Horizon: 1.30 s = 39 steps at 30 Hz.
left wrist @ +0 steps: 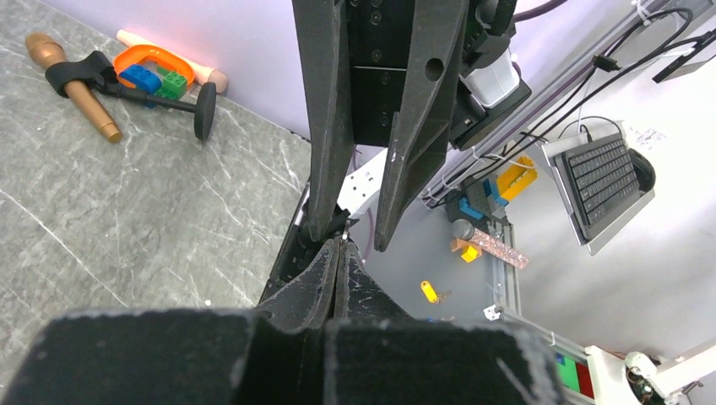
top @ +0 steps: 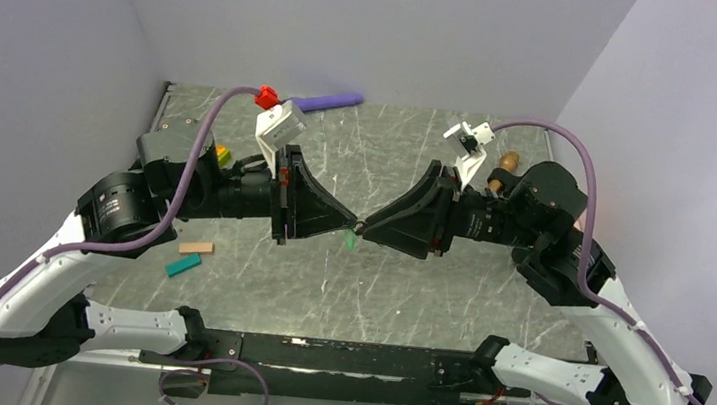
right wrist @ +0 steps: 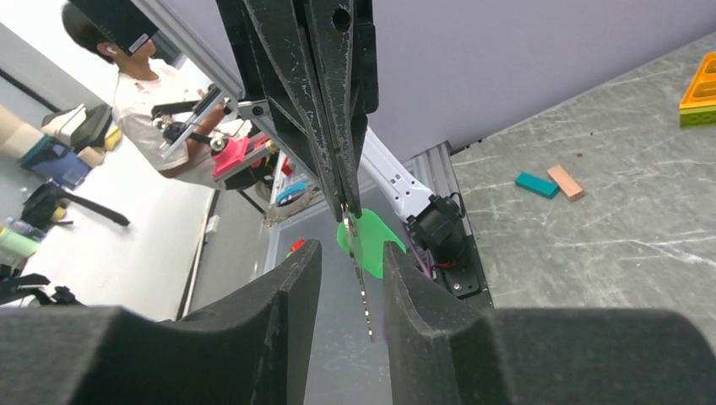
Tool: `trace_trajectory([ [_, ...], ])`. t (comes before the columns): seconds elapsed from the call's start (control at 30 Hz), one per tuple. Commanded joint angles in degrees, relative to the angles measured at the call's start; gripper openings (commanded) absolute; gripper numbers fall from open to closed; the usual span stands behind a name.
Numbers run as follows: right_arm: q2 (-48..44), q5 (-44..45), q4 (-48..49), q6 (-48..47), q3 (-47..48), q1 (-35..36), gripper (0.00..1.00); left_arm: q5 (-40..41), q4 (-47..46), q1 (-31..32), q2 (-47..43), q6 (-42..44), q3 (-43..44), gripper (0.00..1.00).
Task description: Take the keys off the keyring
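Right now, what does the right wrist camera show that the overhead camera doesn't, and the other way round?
Only the right wrist view shows a person in the background, and the right gripper open around what hangs from the shut left gripper. Only the overhead view shows the purple stick at the far edge of the table. Both show the green key, the teal block and the tan block.
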<state>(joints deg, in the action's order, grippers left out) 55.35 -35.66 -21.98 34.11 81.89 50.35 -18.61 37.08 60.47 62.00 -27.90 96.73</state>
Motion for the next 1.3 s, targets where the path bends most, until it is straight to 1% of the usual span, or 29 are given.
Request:
trace_trajectory([
  [0.0,0.51,-1.69,4.13,1.30,0.32,0.19,0.35,1.20,-2.85,0.35,-1.32,-1.30,-0.18,0.00],
  [0.17,1.35,-2.41,5.26,1.94,0.30,0.23,0.29,1.61,-3.33,0.35,-2.11,-1.69,-1.02,0.00],
  [0.27,1.77,-2.74,5.92,2.31,0.25,0.27,0.24,2.85,-4.14,0.35,-2.76,-1.93,-1.81,0.00],
  [0.33,1.86,-2.67,5.89,2.28,0.29,0.28,0.19,4.27,-5.61,0.35,-3.71,-2.42,-3.26,0.00],
  [0.43,1.78,-2.41,5.72,2.20,0.36,0.34,0.15,5.38,-9.04,0.35,-5.04,-3.47,-5.83,0.00],
  [0.63,1.83,-1.98,6.11,2.51,0.22,0.40,0.08,5.26,-11.33,0.35,-5.25,-4.38,-7.21,0.00],
  [0.8,1.37,-0.92,6.65,2.87,-0.25,0.37,0.00,5.02,-13.39,0.35,-5.55,-4.92,-8.04,0.00],
  [1.0,0.86,-0.30,7.97,3.33,-0.75,0.40,0.00,4.69,-15.54,0.35,-5.65,-5.76,-8.99,0.00],
  [1.03,0.74,-0.17,7.95,3.27,-0.76,0.38,0.02,4.71,-15.49,0.35,-5.61,-5.78,-8.95,0.00],
  [1.13,0.19,0.14,7.92,3.16,-0.84,0.40,0.29,4.64,-15.01,0.35,-5.60,-5.70,-8.67,0.00],
  [1.2,-0.29,0.64,8.16,3.12,-1.14,0.39,0.52,4.73,-14.78,0.35,-5.73,-5.69,-8.58,0.00],
  [1.27,-0.81,0.91,8.55,3.22,-1.51,0.38,0.56,4.73,-14.91,0.35,-5.91,-5.68,-8.65,0.00],
])
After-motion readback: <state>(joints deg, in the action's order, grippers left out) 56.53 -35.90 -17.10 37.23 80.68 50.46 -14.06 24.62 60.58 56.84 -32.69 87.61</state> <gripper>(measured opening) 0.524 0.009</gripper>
